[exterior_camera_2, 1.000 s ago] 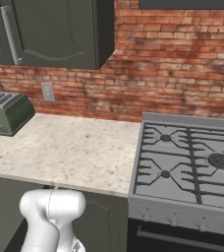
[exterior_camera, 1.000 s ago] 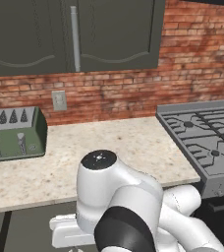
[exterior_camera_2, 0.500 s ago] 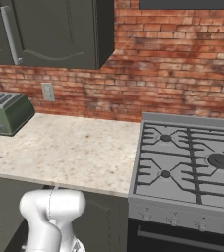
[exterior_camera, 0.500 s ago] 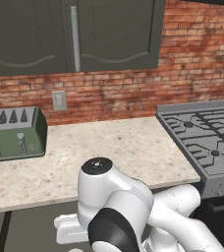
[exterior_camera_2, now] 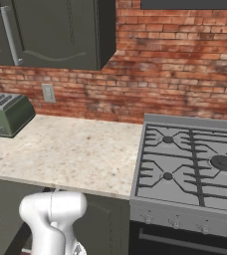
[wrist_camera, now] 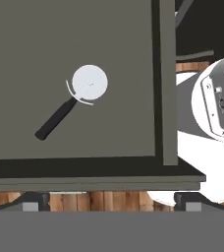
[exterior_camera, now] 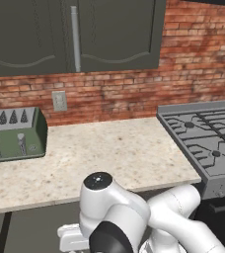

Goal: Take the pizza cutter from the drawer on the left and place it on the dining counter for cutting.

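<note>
Left base view: the white arm folds low before the beige worktop (exterior_camera: 114,153), green toaster (exterior_camera: 13,136) at its left end. Right base view: gas stove (exterior_camera_2: 190,164) beside that worktop. Hand view: pizza cutter (wrist_camera: 72,106) lies flat inside the open drawer (wrist_camera: 163,78), clear above the gripper (wrist_camera: 109,202), whose fingertips sit wide apart, empty. No readable writing.

One pizza cutter (wrist_camera: 74,101), one toaster (exterior_camera: 13,134), one stove (exterior_camera_2: 190,167), perhaps two cabinet doors (exterior_camera: 114,34).

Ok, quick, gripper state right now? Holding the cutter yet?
Gripper: open and empty, fingertips spread wide above the open drawer; the pizza cutter lies untouched on its floor.
</note>
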Robot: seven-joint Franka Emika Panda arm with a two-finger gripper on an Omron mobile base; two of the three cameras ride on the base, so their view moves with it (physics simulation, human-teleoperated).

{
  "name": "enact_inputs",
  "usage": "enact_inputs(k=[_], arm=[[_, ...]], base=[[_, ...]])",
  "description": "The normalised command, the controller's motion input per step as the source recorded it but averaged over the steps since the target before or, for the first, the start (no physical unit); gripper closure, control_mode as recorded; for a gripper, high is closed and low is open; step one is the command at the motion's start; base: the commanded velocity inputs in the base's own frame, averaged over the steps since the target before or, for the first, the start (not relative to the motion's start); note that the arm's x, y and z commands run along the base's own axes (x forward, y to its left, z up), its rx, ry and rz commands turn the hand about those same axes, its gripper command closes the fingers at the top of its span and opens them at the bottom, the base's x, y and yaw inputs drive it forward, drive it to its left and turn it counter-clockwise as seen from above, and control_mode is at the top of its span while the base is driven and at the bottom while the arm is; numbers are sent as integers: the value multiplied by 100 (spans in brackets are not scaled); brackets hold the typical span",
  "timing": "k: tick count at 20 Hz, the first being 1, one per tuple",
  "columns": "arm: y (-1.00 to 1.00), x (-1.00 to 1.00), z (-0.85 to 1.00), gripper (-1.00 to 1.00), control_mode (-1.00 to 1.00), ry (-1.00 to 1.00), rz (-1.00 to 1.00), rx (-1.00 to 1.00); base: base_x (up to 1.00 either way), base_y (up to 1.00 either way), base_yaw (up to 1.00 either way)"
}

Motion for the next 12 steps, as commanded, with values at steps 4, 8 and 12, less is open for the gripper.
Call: enact_inputs(k=[4,8,12], arm=[[4,7,-20,-100,-100,0,0,0],[19,17,-19,-100,-100,0,0,0],[28,28,-14,-100,-100,0,0,0]], base=[[0,0,0],[0,0,0],[0,0,0]])
